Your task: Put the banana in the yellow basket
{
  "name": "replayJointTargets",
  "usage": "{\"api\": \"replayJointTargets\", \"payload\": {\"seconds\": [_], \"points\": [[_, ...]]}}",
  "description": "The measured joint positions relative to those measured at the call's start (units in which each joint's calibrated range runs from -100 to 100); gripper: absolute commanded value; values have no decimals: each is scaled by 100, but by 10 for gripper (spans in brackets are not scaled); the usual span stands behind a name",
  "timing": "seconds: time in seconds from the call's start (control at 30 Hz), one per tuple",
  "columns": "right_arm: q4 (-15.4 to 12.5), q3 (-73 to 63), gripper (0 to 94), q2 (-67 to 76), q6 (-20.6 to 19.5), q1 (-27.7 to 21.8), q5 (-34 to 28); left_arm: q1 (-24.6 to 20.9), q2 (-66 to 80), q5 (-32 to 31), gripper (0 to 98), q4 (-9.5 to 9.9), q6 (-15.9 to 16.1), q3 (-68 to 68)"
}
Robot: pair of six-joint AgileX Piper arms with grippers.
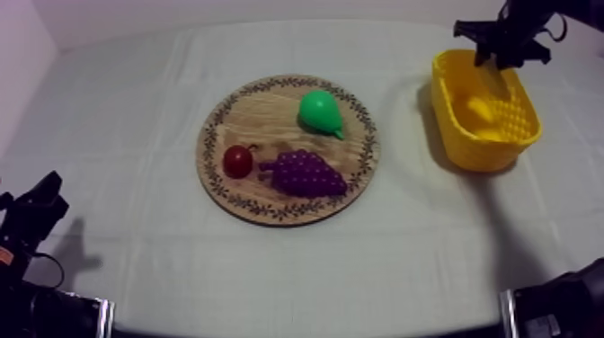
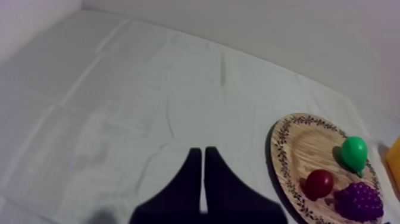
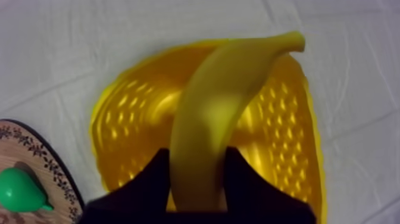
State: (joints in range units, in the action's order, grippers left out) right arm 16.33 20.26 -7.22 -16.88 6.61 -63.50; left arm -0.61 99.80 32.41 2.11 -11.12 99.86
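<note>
— How did the jaws of the right gripper (image 3: 196,162) stand?
— They pinched the banana (image 3: 221,98) near one end, a black finger on each side of it.
— And where was the banana?
— Over the hollow of the yellow basket (image 3: 128,134), at the table's right side. I could not tell whether it touched the bottom.
— The left gripper (image 2: 203,156)?
— Its jaws were pressed together in a narrow wedge, holding nothing, low at the left over the bare cloth (image 2: 119,101).
— What lay farther out?
— The wooden board (image 1: 265,117) sat mid-table, well apart from the basket. It carried a pear (image 1: 321,111), a small red fruit (image 1: 237,162) and a bunch of grapes (image 1: 306,173), the last two just beside each other.
</note>
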Motion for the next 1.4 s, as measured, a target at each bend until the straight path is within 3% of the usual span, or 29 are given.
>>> {"api": "replayJointTargets", "payload": {"seconds": [0.63,0.93,1.13,1.23,1.4], "points": [[123,356,212,-711,-193,-37,446,0,0,0,1,0,0,0],[184,479,346,-826,-311,31,579,0,0,0,1,0,0,0],[191,486,379,-831,-333,31,606,0,0,0,1,0,0,0],[191,486,330,-831,-336,20,606,0,0,0,1,0,0,0],[178,465,104,-831,-300,-5,660,0,0,0,1,0,0,0]]}}
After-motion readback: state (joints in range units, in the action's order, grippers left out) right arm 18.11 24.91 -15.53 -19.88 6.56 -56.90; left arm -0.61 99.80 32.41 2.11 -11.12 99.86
